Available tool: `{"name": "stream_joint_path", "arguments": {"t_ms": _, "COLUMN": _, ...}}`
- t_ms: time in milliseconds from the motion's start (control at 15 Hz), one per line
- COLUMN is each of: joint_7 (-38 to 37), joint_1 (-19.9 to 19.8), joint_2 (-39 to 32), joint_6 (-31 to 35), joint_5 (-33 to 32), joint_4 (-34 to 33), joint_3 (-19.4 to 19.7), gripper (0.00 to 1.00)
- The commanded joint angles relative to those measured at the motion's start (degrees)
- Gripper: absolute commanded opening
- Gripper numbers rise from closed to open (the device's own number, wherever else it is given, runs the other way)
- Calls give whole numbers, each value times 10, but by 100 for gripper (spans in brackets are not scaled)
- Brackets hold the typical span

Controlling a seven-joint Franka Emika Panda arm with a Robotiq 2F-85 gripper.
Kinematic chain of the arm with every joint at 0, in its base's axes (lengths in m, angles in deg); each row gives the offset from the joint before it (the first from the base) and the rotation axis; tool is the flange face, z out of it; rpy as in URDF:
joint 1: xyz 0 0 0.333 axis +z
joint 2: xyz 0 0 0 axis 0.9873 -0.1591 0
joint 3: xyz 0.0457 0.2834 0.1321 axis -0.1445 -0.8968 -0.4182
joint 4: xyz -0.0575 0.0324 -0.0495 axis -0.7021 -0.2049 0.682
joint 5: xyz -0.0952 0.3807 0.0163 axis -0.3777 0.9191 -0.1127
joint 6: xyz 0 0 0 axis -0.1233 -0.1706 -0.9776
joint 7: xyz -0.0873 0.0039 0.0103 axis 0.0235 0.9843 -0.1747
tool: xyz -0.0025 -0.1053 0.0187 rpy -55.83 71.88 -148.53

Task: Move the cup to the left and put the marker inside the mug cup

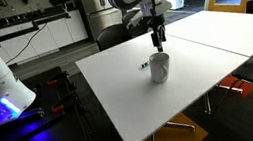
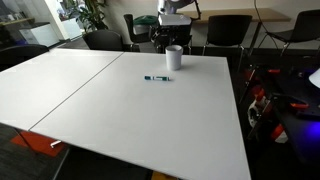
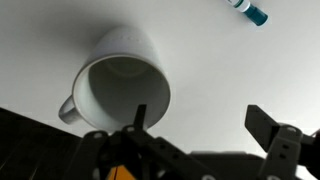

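Wrist view: the pincer [image 3: 200,118] is spread wide and grips nothing, hanging just above the mug [image 3: 120,85]. The mug stands upright and empty on the white desk [image 3: 230,60]. The marker [image 3: 250,11] lies apart, outside it.

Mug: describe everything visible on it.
The mug is plain white, ceramic-looking, with one loop handle. It stands upright on the white table, mouth up, empty inside. The open gripper hangs just above it, one finger over the rim; contact unclear. The marker lies apart on the table.
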Motion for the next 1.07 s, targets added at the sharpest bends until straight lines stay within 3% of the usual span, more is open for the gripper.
{"name": "stream_joint_path", "arguments": {"t_ms": 0, "joint_7": 13, "joint_1": -5, "joint_2": -36, "joint_6": -29, "joint_5": 32, "joint_4": -48, "joint_3": -4, "gripper": 100}}
{"name": "stream_joint_path", "arguments": {"t_ms": 667, "joint_7": 5, "joint_1": -14, "joint_2": -83, "joint_6": -105, "joint_5": 45, "joint_4": -95, "joint_3": 5, "gripper": 100}}
{"name": "stream_joint_path", "arguments": {"t_ms": 733, "joint_7": 6, "joint_1": -15, "joint_2": -85, "joint_6": -105, "joint_5": 45, "joint_4": -95, "joint_3": 5, "gripper": 82}}
{"name": "stream_joint_path", "arguments": {"t_ms": 1000, "joint_7": 6, "joint_1": -16, "joint_2": -89, "joint_6": -97, "joint_5": 44, "joint_4": -93, "joint_3": 7, "gripper": 49}}
